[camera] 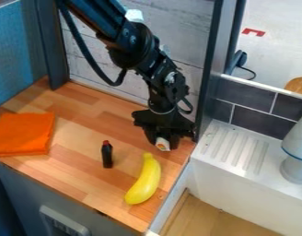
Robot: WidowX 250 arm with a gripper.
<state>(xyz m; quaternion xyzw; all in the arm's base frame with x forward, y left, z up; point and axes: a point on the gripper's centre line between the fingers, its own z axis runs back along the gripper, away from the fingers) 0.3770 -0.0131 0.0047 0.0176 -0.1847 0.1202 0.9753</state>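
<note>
At the right side of the wooden counter, near the grey post, hangs the black gripper [163, 138], pointing down. It is shut on a small white object [163, 146] with a coloured mark, whose upper part is hidden by the gripper. Below and slightly left of it, a yellow banana [145, 181] lies on the counter. A small dark bottle [107, 155] with a red tip is left of the banana. At the far left lies a folded orange cloth [22, 134].
The wooden counter [83, 122] ends at a front edge and at a right edge beside the sink. A grey post [209, 69] stands right behind the gripper. On the white ridged drainboard [240, 150] at the right is a pale rounded object [295, 168].
</note>
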